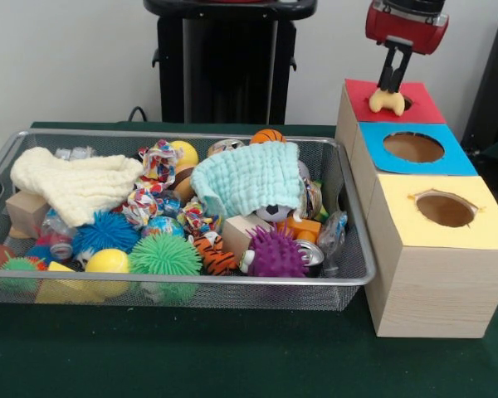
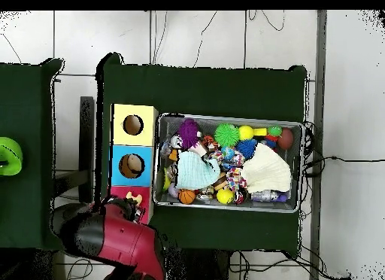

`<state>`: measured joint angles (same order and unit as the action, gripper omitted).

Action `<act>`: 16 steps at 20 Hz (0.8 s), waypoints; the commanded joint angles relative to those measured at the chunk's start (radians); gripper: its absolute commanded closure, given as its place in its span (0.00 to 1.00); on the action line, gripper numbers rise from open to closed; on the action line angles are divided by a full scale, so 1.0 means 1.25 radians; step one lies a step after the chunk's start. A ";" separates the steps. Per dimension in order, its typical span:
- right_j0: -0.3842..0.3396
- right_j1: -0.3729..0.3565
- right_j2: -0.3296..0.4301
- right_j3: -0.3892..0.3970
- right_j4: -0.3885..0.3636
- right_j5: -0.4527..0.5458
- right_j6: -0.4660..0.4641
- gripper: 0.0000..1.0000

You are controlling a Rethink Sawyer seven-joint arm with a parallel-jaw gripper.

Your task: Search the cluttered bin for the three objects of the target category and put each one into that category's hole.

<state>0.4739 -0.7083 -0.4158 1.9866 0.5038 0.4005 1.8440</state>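
My gripper hangs over the red top of the wooden box, shut on a pale tan plush animal. The plush rests at the rim of the round hole, which it partly hides. In the overhead view the plush lies on the red top just beyond my gripper. The wire mesh bin sits to the left, full of clutter. An orange tiger plush with black stripes lies near its front middle. I see no third plush.
The blue-topped hole and yellow-topped hole lie in separate boxes. The bin holds a cream cloth, a mint cloth, green, purple and blue spiky balls, wooden blocks and cans.
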 commanded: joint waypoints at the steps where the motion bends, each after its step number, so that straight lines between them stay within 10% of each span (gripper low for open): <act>1: 0.008 0.017 0.038 -0.038 -0.027 0.086 0.165 1.00; 16: 0.008 -0.003 0.059 0.050 -0.017 0.012 0.150 1.00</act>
<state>0.5037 -0.7083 -0.4158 1.9875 0.5038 0.4005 1.8440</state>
